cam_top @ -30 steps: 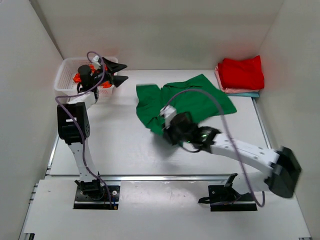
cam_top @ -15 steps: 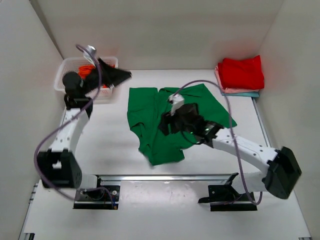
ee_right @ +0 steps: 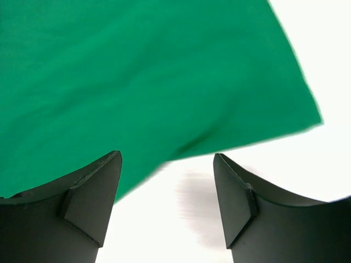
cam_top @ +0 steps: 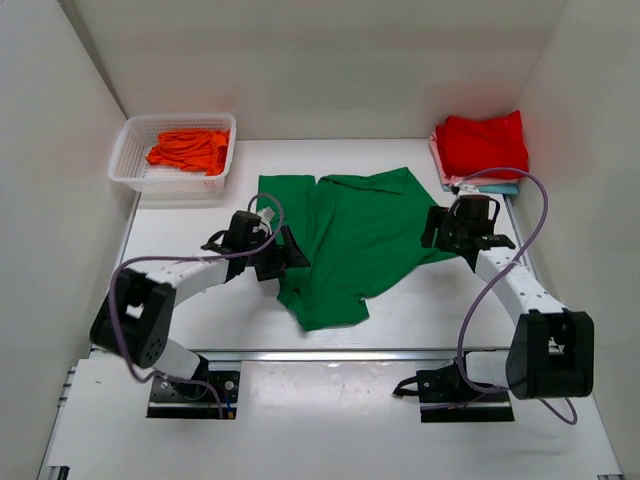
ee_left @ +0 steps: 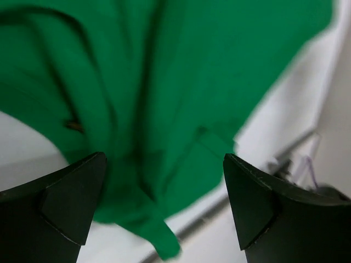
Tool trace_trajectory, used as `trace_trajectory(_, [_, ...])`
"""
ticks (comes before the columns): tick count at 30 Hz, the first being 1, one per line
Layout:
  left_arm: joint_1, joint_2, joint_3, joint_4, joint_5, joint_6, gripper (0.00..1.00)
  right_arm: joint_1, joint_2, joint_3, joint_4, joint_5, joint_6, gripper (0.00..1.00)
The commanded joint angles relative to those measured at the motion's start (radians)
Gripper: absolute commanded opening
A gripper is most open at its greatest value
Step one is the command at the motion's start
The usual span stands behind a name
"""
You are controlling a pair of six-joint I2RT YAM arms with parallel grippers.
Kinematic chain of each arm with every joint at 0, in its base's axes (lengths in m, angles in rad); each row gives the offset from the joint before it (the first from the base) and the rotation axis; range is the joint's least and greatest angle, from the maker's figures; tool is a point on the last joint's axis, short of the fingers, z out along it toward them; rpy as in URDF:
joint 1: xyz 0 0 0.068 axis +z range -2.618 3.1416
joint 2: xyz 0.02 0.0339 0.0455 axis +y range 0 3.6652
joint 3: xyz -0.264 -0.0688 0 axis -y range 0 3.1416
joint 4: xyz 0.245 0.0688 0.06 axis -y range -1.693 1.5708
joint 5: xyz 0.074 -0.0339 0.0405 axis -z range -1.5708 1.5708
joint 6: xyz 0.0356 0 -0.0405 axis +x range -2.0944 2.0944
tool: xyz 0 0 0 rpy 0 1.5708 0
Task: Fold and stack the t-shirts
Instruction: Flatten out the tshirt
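A bright green t-shirt (cam_top: 350,240) lies spread, somewhat rumpled, in the middle of the table. My left gripper (cam_top: 290,257) hovers open at its left edge; in the left wrist view the green cloth (ee_left: 164,82) fills the space beyond the wide-apart fingers (ee_left: 71,203), nothing between them. My right gripper (cam_top: 436,230) is open at the shirt's right edge, and the right wrist view shows the green hem (ee_right: 137,71) just ahead of empty fingertips (ee_right: 241,197). A folded red t-shirt (cam_top: 485,146) tops a pile with pink (cam_top: 441,164) and teal (cam_top: 497,188) layers. An orange t-shirt (cam_top: 188,150) lies crumpled in the basket.
The white lattice basket (cam_top: 128,165) stands at the back left corner. The folded pile sits at the back right against the wall. White walls close in the table on three sides; a metal rail (cam_top: 330,353) runs along the near edge.
My right gripper opened, released the green t-shirt and pulled back to its right edge. The left arm swung down from the basket to the shirt's left edge. The shirt now lies flatter.
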Motion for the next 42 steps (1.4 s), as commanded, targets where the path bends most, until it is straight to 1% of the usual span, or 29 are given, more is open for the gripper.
trace_trajectory(1, [-0.01,0.121,0.102,-0.041,-0.195,0.059,0.99,-0.046,0.082,0.028,-0.026,0.052,-0.037,0.65])
trace_trajectory(3, [-0.006,0.202,0.17,-0.078,-0.223,0.069,0.99,-0.066,0.134,0.056,-0.044,0.072,-0.031,0.64])
trace_trajectory(5, [0.009,0.285,0.287,-0.139,-0.257,0.079,0.99,-0.098,0.189,0.084,-0.056,0.069,-0.017,0.63])
trace_trajectory(6, [0.029,0.329,0.314,-0.18,-0.273,0.086,0.98,-0.111,0.203,0.105,-0.058,0.058,-0.017,0.61])
trace_trajectory(9, [0.075,0.405,0.469,-0.233,-0.322,0.076,0.99,-0.132,0.299,0.177,-0.095,0.058,-0.029,0.58])
trace_trajectory(10, [0.094,0.437,0.501,-0.255,-0.338,0.074,0.99,-0.132,0.324,0.215,-0.108,0.06,-0.028,0.58])
trace_trajectory(12, [0.127,0.503,0.628,-0.318,-0.347,0.085,0.99,-0.14,0.384,0.263,-0.179,0.073,-0.04,0.6])
trace_trajectory(14, [0.14,0.599,0.873,-0.416,-0.369,0.108,0.99,-0.144,0.439,0.295,-0.22,0.061,-0.043,0.62])
trace_trajectory(15, [0.155,0.679,0.939,-0.491,-0.387,0.123,0.99,-0.144,0.445,0.308,-0.24,0.061,-0.036,0.62])
trace_trajectory(16, [0.154,0.754,1.083,-0.557,-0.395,0.141,0.99,-0.137,0.452,0.302,-0.244,0.061,-0.04,0.62])
trace_trajectory(17, [0.158,0.834,1.231,-0.634,-0.402,0.157,0.99,-0.125,0.446,0.291,-0.248,0.061,-0.043,0.62])
trace_trajectory(18, [0.157,0.872,1.301,-0.659,-0.399,0.163,0.99,-0.126,0.441,0.282,-0.247,0.067,-0.042,0.62])
trace_trajectory(21, [0.154,1.05,1.701,-0.797,-0.392,0.192,0.98,-0.109,0.41,0.242,-0.248,0.064,-0.039,0.61])
trace_trajectory(22, [0.151,1.115,1.762,-0.849,-0.367,0.198,0.99,-0.098,0.407,0.217,-0.247,0.069,-0.04,0.61])
trace_trajectory(24, [0.151,1.181,1.968,-0.926,-0.366,0.212,0.98,-0.086,0.375,0.205,-0.244,0.083,-0.037,0.61])
trace_trajectory(26, [0.138,1.194,2.034,-0.975,-0.366,0.246,0.98,-0.08,0.346,0.193,-0.247,0.07,-0.039,0.61])
trace_trajectory(29, [0.103,1.111,1.988,-1.039,-0.382,0.319,0.99,-0.086,0.323,0.193,-0.248,0.066,-0.045,0.61])
trace_trajectory(31, [0.08,1.031,1.891,-1.066,-0.395,0.359,0.98,-0.082,0.314,0.203,-0.256,0.058,-0.046,0.61])
trace_trajectory(32, [0.072,0.964,1.783,-1.064,-0.384,0.381,0.98,-0.075,0.306,0.206,-0.26,0.064,-0.046,0.61])
trace_trajectory(33, [0.06,0.859,1.601,-0.997,-0.32,0.396,0.99,-0.078,0.303,0.206,-0.257,0.063,-0.043,0.61])
trace_trajectory(34, [0.059,0.788,1.329,-0.927,-0.259,0.399,0.99,-0.075,0.291,0.203,-0.253,0.069,-0.043,0.61])
trace_trajectory(35, [0.069,0.626,1.02,-0.695,-0.114,0.349,0.99,-0.072,0.283,0.2,-0.248,0.055,-0.033,0.61])
trace_trajectory(36, [0.101,0.463,0.872,-0.435,-0.008,0.25,0.98,-0.08,0.28,0.193,-0.242,0.05,-0.03,0.61])
trace_trajectory(37, [0.117,0.393,0.745,-0.317,0.03,0.191,0.97,-0.072,0.278,0.188,-0.239,0.043,-0.02,0.6])
trace_trajectory(38, [0.143,0.299,0.577,-0.162,0.067,0.118,0.84,-0.074,0.269,0.183,-0.24,0.041,-0.025,0.61])
trace_trajectory(39, [0.157,0.254,0.504,-0.133,0.075,0.113,0.77,-0.074,0.263,0.177,-0.245,0.052,-0.016,0.6])
trace_trajectory(40, [0.152,0.233,0.466,-0.157,0.07,0.131,0.53,-0.075,0.258,0.174,-0.244,0.043,-0.019,0.6])
trace_trajectory(41, [0.145,0.207,0.454,-0.165,0.043,0.142,0.2,-0.05,0.252,0.171,-0.241,0.043,-0.022,0.61])
trace_trajectory(42, [0.131,0.193,0.428,-0.174,0.03,0.145,0.09,-0.039,0.251,0.162,-0.236,0.05,-0.023,0.61])
